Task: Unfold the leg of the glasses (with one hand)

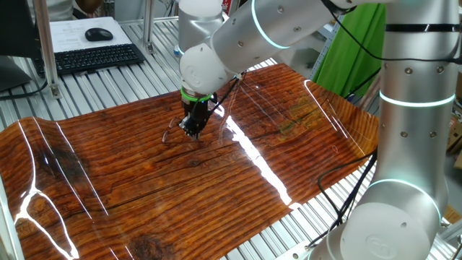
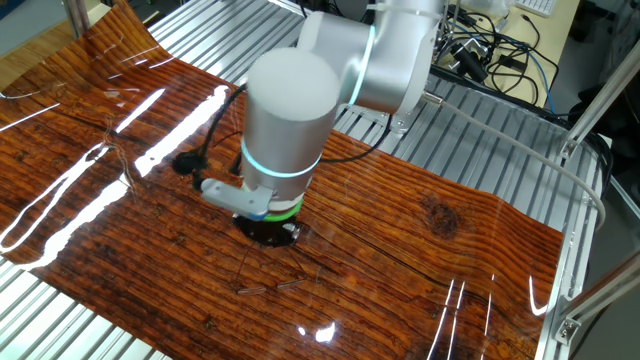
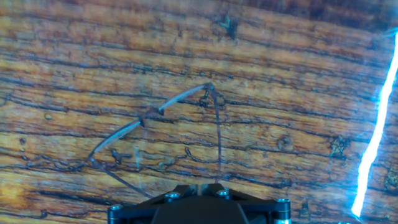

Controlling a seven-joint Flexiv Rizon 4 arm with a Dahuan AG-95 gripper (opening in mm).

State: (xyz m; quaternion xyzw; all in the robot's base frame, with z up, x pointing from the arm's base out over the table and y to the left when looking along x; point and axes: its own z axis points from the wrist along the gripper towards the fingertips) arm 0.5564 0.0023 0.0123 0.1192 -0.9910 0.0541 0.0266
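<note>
Gripper (image 3: 198, 200) low over glasses (image 3: 163, 134).

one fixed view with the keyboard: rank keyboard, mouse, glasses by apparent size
1. keyboard
2. mouse
3. glasses, only thin wire showing beside the tool

The mouse and glasses sit at different depths, so that order is unsure.

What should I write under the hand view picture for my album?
Looking down past the pincer at tiny wire glasses lying on the shiny wood-grain table.
</note>
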